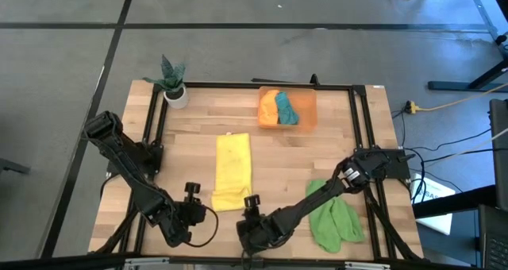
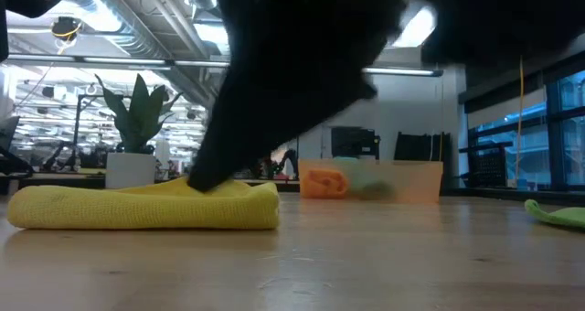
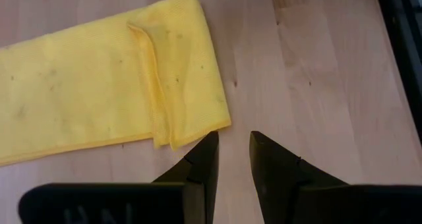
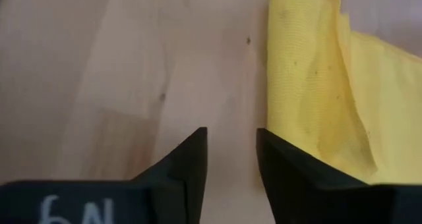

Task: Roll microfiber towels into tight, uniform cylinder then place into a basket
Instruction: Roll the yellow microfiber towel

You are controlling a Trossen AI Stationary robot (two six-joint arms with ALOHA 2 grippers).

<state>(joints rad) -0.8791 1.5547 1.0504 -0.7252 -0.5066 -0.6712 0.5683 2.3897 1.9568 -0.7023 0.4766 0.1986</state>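
A yellow towel (image 1: 232, 171), folded into a long narrow strip, lies flat on the table's middle, running from far to near. My left gripper (image 1: 191, 192) hovers just left of its near end, open by a narrow gap (image 3: 231, 137), with nothing between the fingers. My right gripper (image 1: 252, 200) stands just right of that same end, also narrowly open (image 4: 231, 132), one finger close beside the yellow towel's edge (image 4: 277, 99). A light green towel (image 1: 333, 218) lies crumpled at the near right. The orange basket (image 1: 308, 102) at the far side holds an orange roll and a teal roll.
A white pot with a green plant (image 1: 173, 83) stands at the far left corner. Black frame rails (image 1: 361, 119) run along the table's sides. In the low view a dark arm (image 2: 292, 64) fills the upper middle, above the yellow towel (image 2: 146, 206). Bare wood lies between the yellow towel and the basket.
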